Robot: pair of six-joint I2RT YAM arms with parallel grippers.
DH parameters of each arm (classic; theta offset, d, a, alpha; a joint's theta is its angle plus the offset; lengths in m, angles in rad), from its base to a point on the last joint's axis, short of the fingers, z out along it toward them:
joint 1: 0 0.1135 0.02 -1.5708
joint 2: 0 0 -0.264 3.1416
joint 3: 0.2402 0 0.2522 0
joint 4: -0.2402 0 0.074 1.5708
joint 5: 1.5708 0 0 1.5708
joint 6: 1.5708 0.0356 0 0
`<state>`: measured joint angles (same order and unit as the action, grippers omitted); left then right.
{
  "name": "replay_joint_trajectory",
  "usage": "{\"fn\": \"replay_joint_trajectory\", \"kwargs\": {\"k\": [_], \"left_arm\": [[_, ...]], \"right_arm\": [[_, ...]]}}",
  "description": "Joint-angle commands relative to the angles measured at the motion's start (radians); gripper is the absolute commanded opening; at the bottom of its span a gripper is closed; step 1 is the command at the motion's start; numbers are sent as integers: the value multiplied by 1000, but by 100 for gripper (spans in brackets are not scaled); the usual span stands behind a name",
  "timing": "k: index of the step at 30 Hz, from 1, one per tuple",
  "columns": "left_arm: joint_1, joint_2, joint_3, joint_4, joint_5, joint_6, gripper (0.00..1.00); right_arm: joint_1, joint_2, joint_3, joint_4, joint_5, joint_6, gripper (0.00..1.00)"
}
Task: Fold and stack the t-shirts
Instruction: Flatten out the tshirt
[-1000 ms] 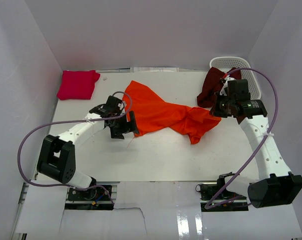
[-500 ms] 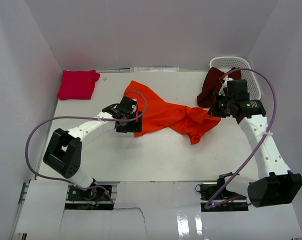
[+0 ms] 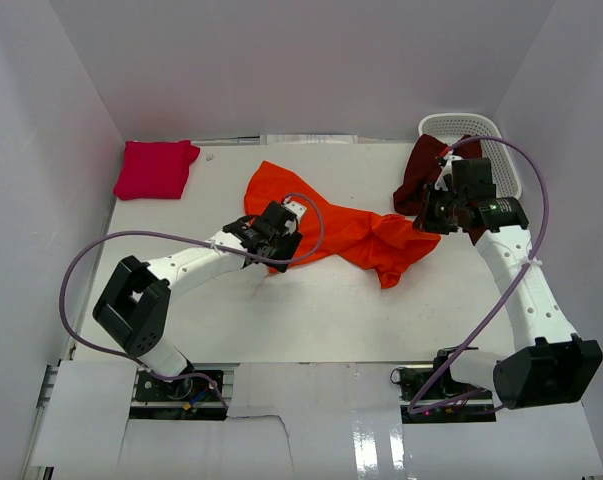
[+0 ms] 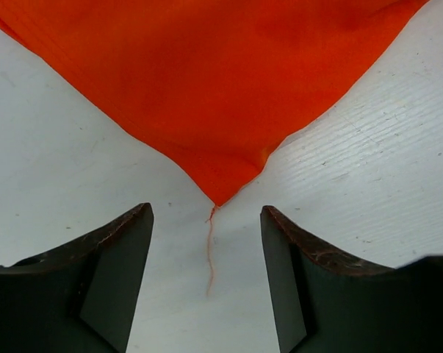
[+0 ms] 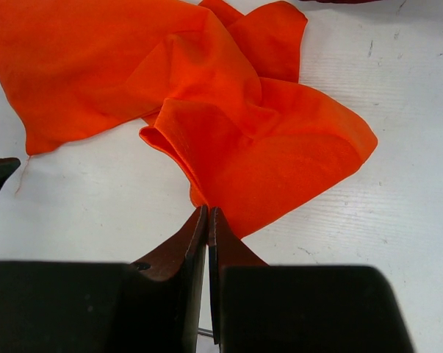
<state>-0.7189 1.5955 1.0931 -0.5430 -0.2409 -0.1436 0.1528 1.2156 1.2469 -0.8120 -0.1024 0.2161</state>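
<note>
The bright orange t-shirt (image 3: 331, 225) lies crumpled and partly spread across the middle of the table. My left gripper (image 3: 279, 252) hovers over its near-left corner. In the left wrist view the gripper (image 4: 206, 213) is open, and the pointed orange corner (image 4: 221, 187) with a loose thread ends just ahead of the gap. My right gripper (image 3: 421, 222) is shut above the orange t-shirt (image 5: 228, 140) at its right end. The magenta t-shirt (image 3: 156, 168) lies folded at the back left. The maroon t-shirt (image 3: 419, 172) hangs over the basket's rim.
A white lattice basket (image 3: 503, 150) stands in the back right corner. White walls close in the table on three sides. Purple cables loop out from both arms.
My left arm has swung right, from beside the orange shirt's left edge to over its near corner, and its jaws have narrowed. The right arm has hardly moved.
</note>
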Motion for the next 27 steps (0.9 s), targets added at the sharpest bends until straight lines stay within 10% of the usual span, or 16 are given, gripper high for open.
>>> {"fn": "replay_joint_trajectory", "kwargs": {"k": [1,27], "left_arm": [[-20,-86,-22,75,-28,214,71],[-119,121,-36,101,-165,369,74]], "right_arm": [[-7,2,8,33,-29,-11,8],[-15,-2,0,39,-65,-15,10]]}}
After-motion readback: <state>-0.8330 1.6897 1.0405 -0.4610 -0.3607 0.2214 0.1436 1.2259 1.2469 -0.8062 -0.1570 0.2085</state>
